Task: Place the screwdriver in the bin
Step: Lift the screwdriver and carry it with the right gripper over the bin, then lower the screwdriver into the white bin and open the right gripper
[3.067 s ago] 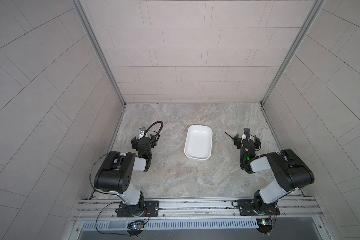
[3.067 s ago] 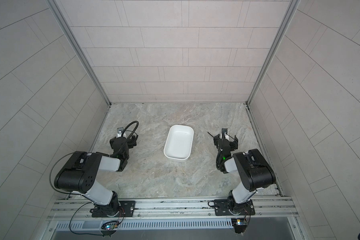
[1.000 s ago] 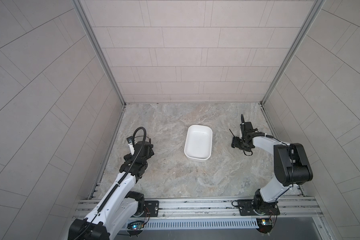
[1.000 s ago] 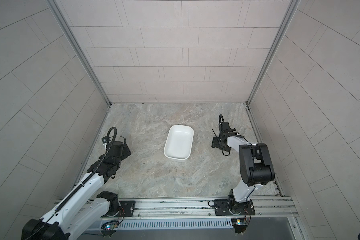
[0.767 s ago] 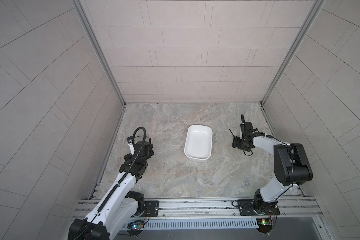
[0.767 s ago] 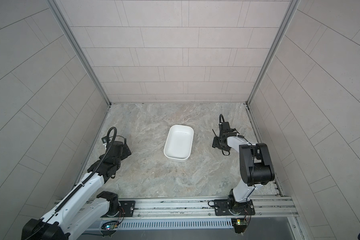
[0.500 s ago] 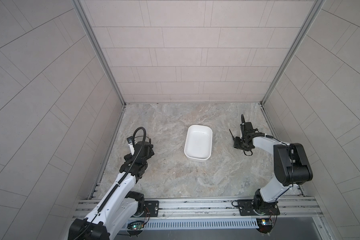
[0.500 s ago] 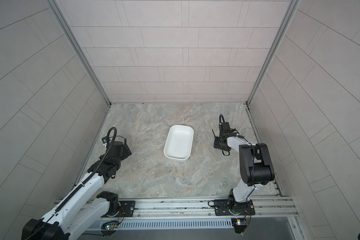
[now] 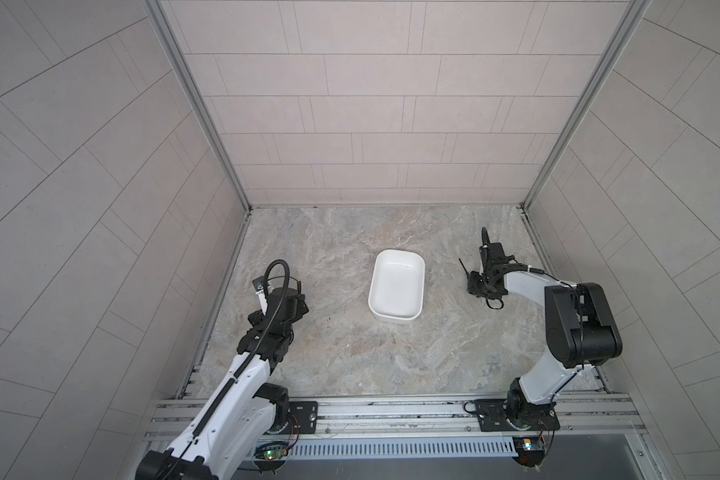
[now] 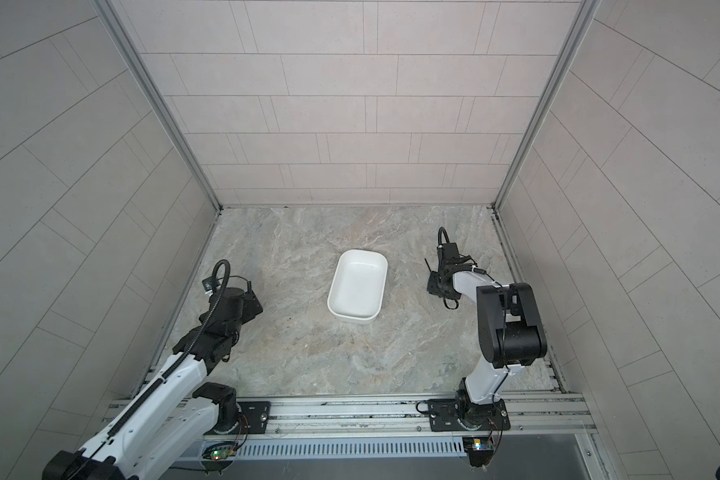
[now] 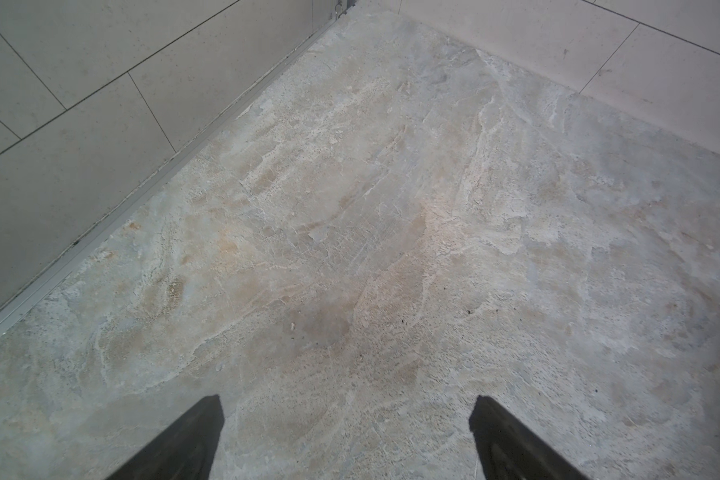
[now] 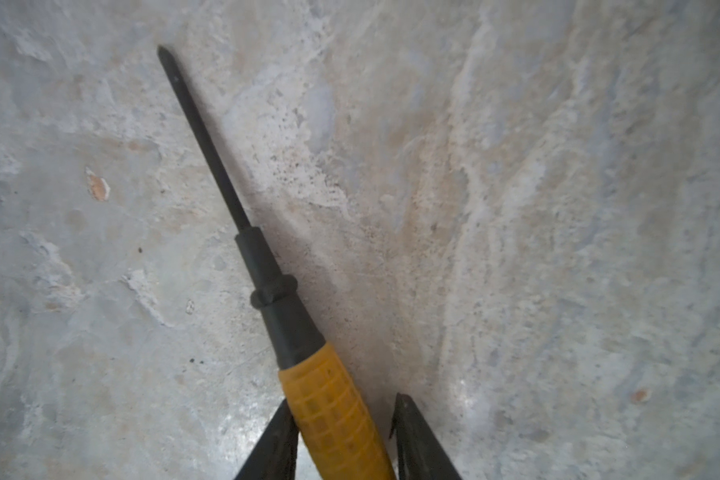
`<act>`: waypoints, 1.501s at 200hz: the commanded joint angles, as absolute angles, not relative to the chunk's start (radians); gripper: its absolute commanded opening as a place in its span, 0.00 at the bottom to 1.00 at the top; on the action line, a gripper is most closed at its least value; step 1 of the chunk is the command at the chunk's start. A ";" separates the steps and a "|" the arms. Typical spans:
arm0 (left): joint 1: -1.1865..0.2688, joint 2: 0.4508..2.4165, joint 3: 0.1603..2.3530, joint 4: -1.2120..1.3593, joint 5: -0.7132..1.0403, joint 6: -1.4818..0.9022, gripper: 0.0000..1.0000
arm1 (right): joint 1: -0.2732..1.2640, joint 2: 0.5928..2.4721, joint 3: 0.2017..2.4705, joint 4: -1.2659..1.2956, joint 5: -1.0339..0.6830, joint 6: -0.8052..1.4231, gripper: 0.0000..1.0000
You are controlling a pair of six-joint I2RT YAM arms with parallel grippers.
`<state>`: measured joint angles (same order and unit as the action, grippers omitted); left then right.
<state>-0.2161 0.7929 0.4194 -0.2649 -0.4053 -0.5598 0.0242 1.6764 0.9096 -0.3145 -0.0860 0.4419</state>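
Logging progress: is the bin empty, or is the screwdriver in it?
Empty: the bin shows a bare white floor in both top views; the screwdriver lies on the table right of it.

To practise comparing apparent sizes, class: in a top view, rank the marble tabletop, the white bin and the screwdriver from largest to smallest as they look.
1. marble tabletop: largest by far.
2. white bin: clearly smaller.
3. screwdriver: smallest; only its thin black shaft shows, so its full length is unsure.
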 commanded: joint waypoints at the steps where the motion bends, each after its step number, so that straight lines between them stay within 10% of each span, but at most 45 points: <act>1: -0.213 0.788 0.406 -0.241 -0.395 -0.545 0.99 | 0.025 1.693 0.884 -0.335 -0.087 0.455 0.33; 84: -0.213 0.796 0.404 -0.223 -0.373 -0.543 0.99 | 0.103 1.516 0.840 -0.415 -0.062 0.452 0.06; 144: -0.213 0.821 0.406 -0.201 -0.333 -0.539 0.99 | 0.592 1.224 0.783 -0.273 0.072 0.753 0.03; 184: -0.214 0.819 0.408 -0.217 -0.352 -0.536 0.99 | 0.827 1.406 0.875 -0.013 0.120 0.931 0.02; 300: -0.214 0.837 0.407 -0.198 -0.328 -0.534 0.99 | 0.749 1.662 0.993 -0.059 -0.052 0.962 0.06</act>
<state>-0.2161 0.8307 0.4141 -0.2131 -0.3332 -0.5423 0.7826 1.6199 0.9901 -0.0597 0.0032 0.9443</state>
